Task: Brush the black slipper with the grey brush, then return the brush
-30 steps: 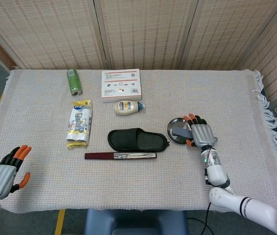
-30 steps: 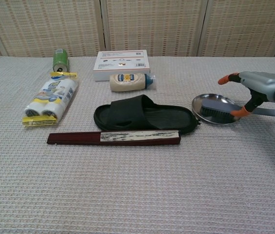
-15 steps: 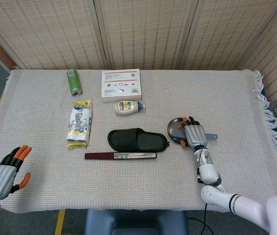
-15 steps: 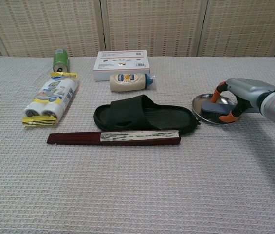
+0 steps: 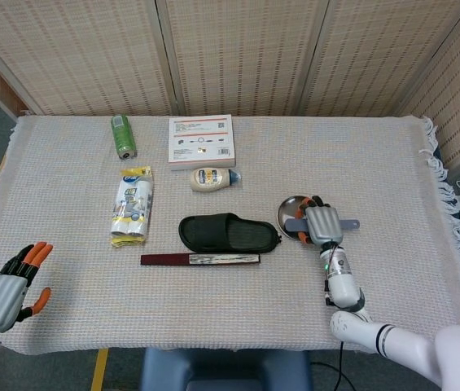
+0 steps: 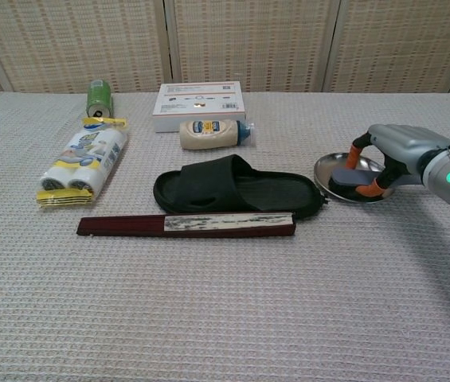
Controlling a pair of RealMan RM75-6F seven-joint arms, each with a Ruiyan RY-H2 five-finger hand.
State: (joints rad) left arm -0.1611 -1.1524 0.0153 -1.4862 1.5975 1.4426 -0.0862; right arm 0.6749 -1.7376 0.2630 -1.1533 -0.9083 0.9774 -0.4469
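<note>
The black slipper [image 5: 230, 233] [image 6: 236, 193] lies flat at the table's middle, toe end toward the left. Just right of it a round metal dish [image 5: 286, 212] [image 6: 326, 165] holds the grey brush [image 6: 346, 189], whose handle end [image 5: 350, 223] pokes out to the right. My right hand [image 5: 323, 224] [image 6: 392, 153] sits down over the brush with its fingers curled around it. My left hand [image 5: 8, 285] rests at the table's near left corner, fingers apart and holding nothing; the chest view does not show it.
A long dark red stick [image 5: 199, 260] [image 6: 186, 225] lies just in front of the slipper. Behind are a mayonnaise bottle [image 5: 212, 177], a white box [image 5: 201, 140], a green can [image 5: 121, 135] and a pack of rolls [image 5: 133, 205] to the left.
My right hand has moved left and down onto the dish and its fingers have closed around the brush. The left hand has stayed put.
</note>
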